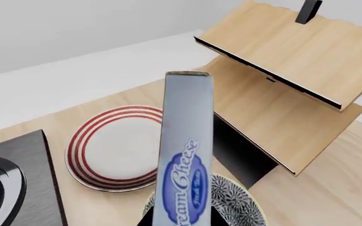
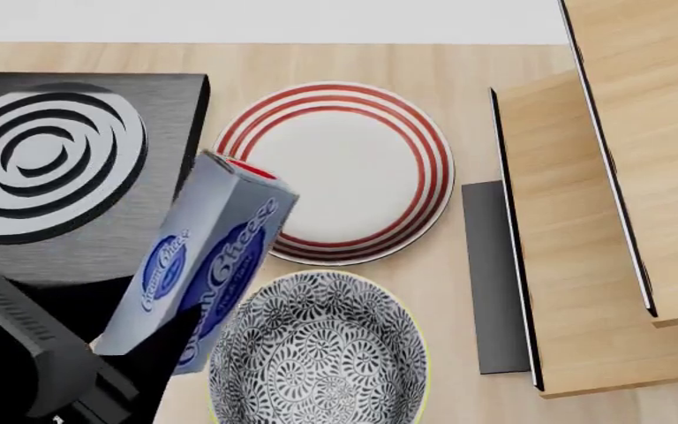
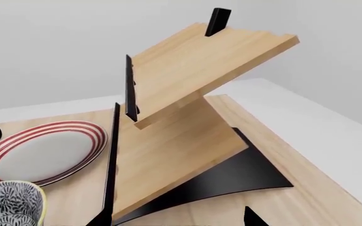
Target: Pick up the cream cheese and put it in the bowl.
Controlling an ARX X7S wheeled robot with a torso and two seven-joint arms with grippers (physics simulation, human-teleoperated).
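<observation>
Above bowl (image 2: 315,353), L jaws hold cream cheese (image 2: 204,256); R jaws unseen; stove (image 2: 50,159) partly in R wrist view.

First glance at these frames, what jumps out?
The cream cheese box, held aloft by the left arm, tilts over the near-left edge of the bowl. Behind the bowl sits a red-ringed plate, with a stove burner to its left and a slanted wooden rack on the right.
</observation>
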